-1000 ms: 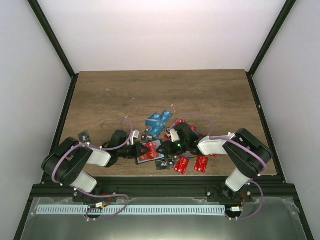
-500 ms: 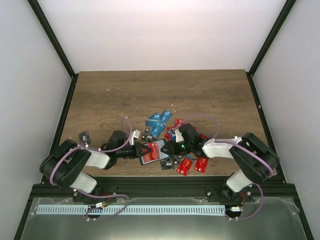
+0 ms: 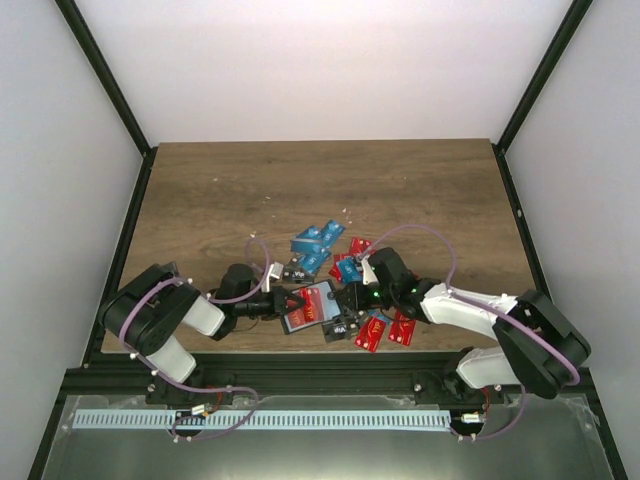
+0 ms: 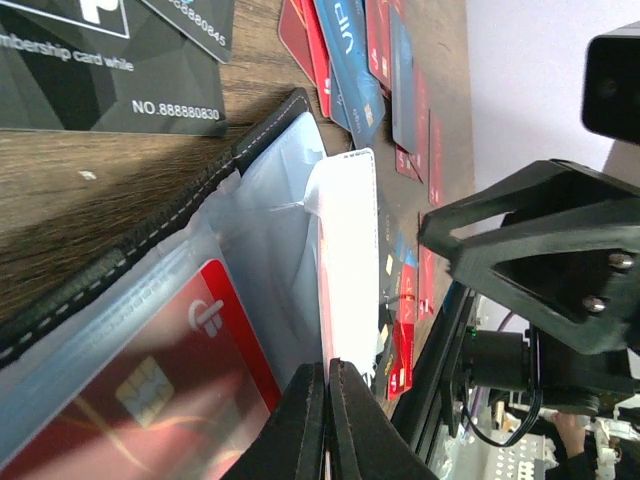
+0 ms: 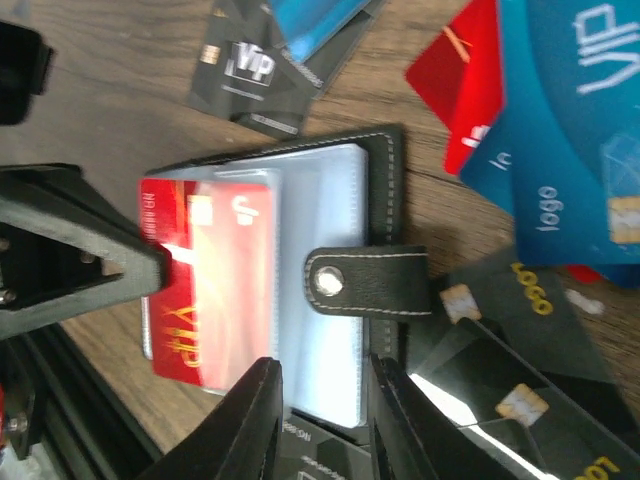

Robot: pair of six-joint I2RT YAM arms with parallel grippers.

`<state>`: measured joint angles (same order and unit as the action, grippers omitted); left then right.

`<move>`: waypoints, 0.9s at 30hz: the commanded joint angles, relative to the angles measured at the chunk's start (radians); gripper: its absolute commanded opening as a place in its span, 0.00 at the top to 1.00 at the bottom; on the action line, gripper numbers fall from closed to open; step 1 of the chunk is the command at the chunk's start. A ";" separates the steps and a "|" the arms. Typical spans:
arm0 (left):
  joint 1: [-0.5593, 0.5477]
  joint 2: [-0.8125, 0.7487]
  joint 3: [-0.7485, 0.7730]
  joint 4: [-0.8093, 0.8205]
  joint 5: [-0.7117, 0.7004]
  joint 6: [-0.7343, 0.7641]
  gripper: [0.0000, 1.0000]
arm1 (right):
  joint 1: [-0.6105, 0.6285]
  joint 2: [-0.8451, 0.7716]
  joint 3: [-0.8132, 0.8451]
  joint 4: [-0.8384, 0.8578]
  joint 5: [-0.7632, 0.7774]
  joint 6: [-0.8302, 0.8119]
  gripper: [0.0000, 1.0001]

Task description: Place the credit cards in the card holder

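The card holder (image 3: 312, 308) lies open near the table's front edge, with a stitched black cover (image 5: 388, 190) and its clasp tab (image 5: 370, 281) folded over clear sleeves. A red card (image 5: 215, 290) sits in a sleeve, also in the left wrist view (image 4: 190, 370). My left gripper (image 3: 283, 303) is shut on the edge of one upright clear sleeve (image 4: 345, 270), jaws pressed together (image 4: 328, 385). My right gripper (image 3: 350, 300) is open, its jaws (image 5: 325, 400) standing either side of the sleeves' near edge. Loose blue cards (image 3: 318, 240), red cards (image 3: 385, 328) and black cards (image 5: 500, 380) lie around the holder.
A lone black card (image 3: 168, 272) lies at the table's left side. More blue cards (image 5: 570, 130) and black cards (image 4: 90, 70) crowd close to the holder. The black frame rail (image 3: 300, 375) runs along the front edge just in front of both grippers.
The right gripper has drawn back a little to the right. The left gripper stays clamped on the sleeve.
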<state>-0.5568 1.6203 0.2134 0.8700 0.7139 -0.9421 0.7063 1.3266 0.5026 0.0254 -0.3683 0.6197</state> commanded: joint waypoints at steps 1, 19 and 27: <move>-0.011 0.011 -0.009 0.075 0.020 -0.006 0.96 | -0.008 0.016 0.029 -0.072 0.078 -0.052 0.76; -0.018 0.065 0.007 0.125 0.023 -0.022 0.96 | 0.020 0.221 0.050 0.037 0.006 -0.057 0.81; -0.036 0.142 0.017 0.251 0.024 -0.090 0.96 | 0.022 0.224 0.040 0.060 -0.032 -0.027 0.82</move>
<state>-0.5766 1.7203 0.2199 0.9955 0.7208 -0.9989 0.7177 1.5269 0.5419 0.0967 -0.3775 0.5739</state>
